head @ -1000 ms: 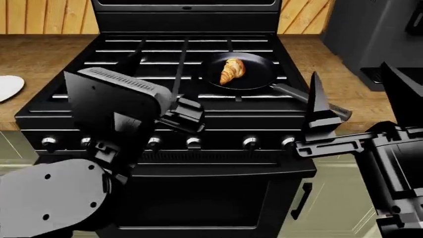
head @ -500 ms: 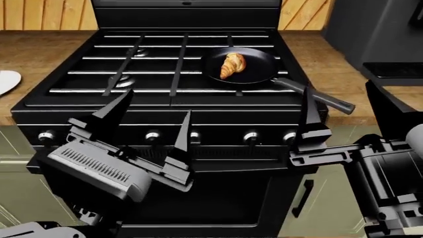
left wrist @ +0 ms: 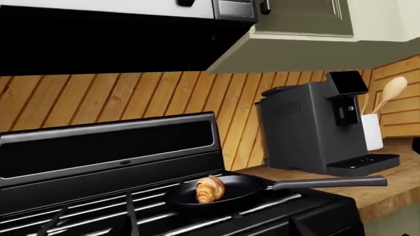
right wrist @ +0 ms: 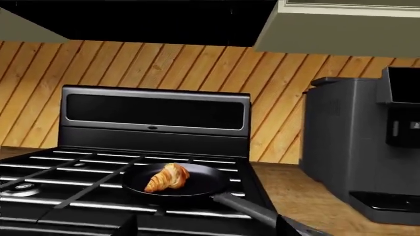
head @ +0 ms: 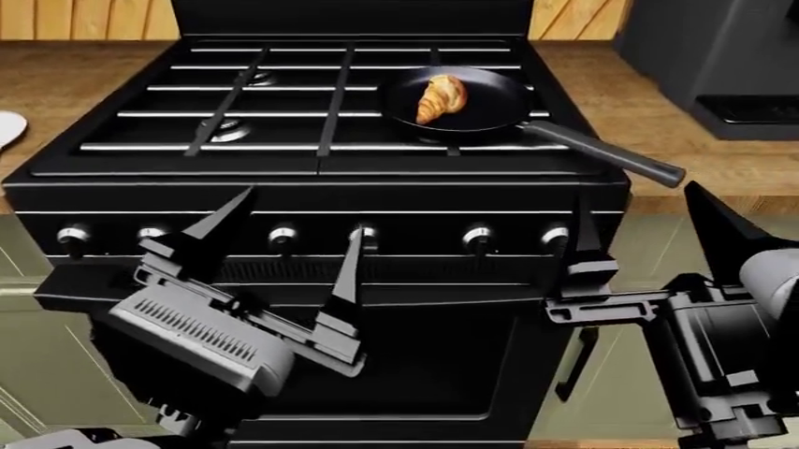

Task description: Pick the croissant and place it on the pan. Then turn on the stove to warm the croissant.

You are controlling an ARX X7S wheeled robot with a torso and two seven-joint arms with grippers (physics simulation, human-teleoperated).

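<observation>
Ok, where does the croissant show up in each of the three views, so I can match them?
Head view: the croissant lies in the pan on the stove's right rear grate, upper middle of the picture.
Left wrist view: croissant low and central, in the pan.
Right wrist view: croissant low, left of centre, in the pan.
Shared landmark: the pan's long handle, reaching toward the coffee machine side.

One croissant (head: 440, 98), one pan (head: 481, 117), one stove (head: 312, 187) with six knobs, one coffee machine (left wrist: 308, 130), two claws
</observation>
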